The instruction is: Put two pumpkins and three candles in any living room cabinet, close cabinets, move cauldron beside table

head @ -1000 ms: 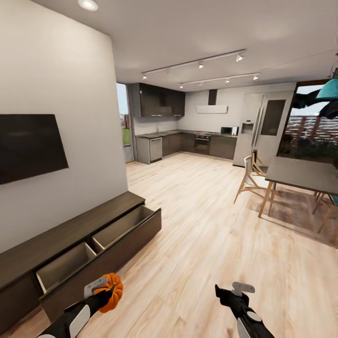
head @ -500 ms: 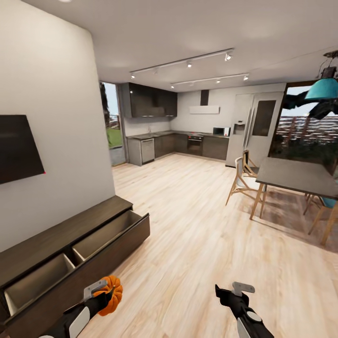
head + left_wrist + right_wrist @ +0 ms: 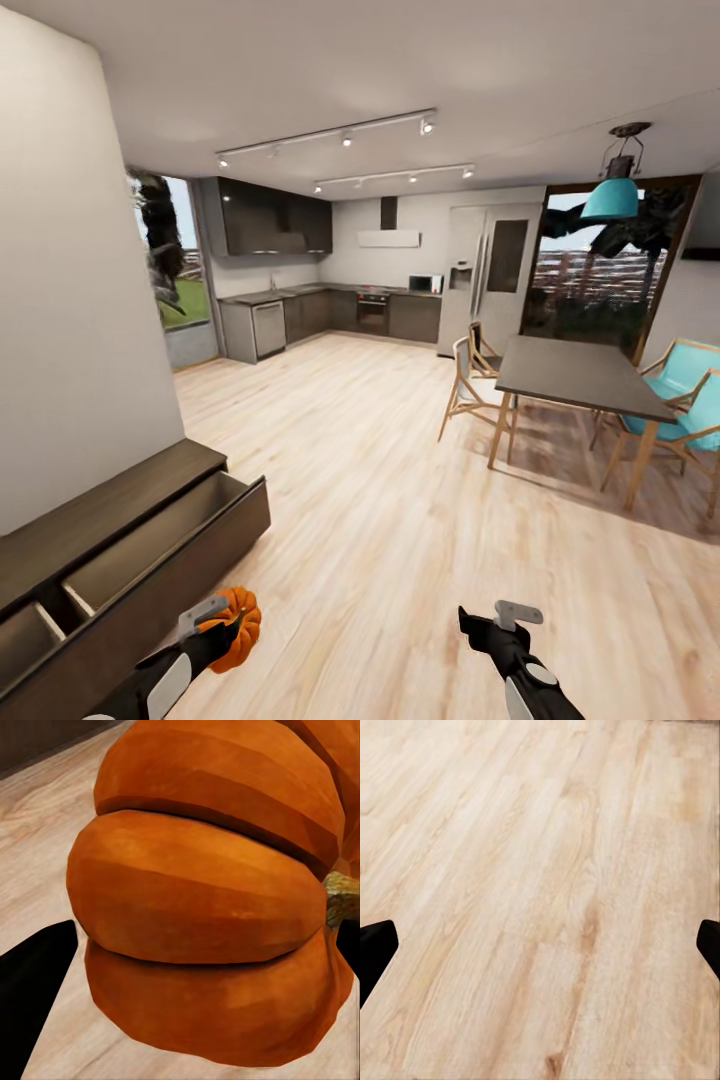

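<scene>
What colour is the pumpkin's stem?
Tan-brown stem on the ribbed orange pumpkin; left wrist view.

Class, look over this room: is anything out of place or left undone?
Yes. The cabinet drawers stand pulled open with nothing visible inside, and the left gripper holds a pumpkin over the floor, short of the drawers.

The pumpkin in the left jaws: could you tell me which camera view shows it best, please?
The left wrist view: the pumpkin is close up, ribs and stem plain. The head view shows it small, held in the left gripper near the cabinet.
</scene>
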Tool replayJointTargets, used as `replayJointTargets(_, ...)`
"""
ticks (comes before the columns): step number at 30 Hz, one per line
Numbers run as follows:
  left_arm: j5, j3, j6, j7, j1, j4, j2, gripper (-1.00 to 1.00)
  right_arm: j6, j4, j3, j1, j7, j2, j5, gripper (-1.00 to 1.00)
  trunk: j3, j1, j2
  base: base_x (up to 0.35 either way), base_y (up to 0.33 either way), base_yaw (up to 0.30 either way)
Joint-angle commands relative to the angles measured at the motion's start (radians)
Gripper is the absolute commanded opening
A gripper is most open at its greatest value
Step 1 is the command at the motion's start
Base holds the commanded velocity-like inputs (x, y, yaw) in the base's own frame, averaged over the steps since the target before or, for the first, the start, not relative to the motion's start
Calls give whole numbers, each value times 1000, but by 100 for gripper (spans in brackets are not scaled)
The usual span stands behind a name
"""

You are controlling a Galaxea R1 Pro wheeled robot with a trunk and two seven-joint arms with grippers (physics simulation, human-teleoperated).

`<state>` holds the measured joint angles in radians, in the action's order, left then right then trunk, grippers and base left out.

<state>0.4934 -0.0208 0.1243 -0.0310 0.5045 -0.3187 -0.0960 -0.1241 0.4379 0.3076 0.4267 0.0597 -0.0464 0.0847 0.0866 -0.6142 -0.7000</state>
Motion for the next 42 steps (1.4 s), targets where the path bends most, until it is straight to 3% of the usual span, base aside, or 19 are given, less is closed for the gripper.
replayJointTargets(1, 7, -2, 6, -6, 0, -3, -1, -100, -3, -1, 8, 1, 6, -1, 9, 100, 1, -1, -1, 315, -118, -253)
replayJointTargets(13, 7, -2, 6, -6, 0, -3, -1, -100, -3, -1, 8, 1, 6, -1, 9, 100, -11, -1, -1, 294, -21, -253)
replayJointTargets(42, 2, -4, 5, -6, 0, 18, 12, -100, -2, -1, 8, 1, 11, -2, 11, 100, -40, -1, -1, 5, 0, -253)
